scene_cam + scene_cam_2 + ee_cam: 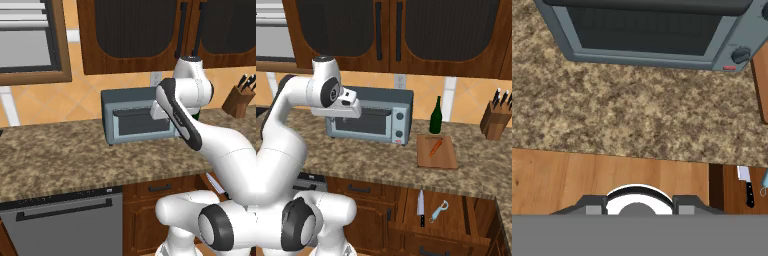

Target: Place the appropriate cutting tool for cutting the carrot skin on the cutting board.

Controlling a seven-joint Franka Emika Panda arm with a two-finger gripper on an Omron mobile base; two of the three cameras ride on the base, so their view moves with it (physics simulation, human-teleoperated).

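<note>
One speckled granite counter (371, 160); carrot (435, 147) on cutting board (448, 160); gripper (639, 210) opening unclear, grasping nothing.

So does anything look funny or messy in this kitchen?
Nothing is spilled or broken. The drawer under the counter stands open, with the knife and peeler inside. The carrot lies neatly on the cutting board.

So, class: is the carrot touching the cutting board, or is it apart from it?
Touching. The right base view shows the carrot lying flat inside the cutting board, orange directly against the wood with no gap or shadow beneath it.
</note>
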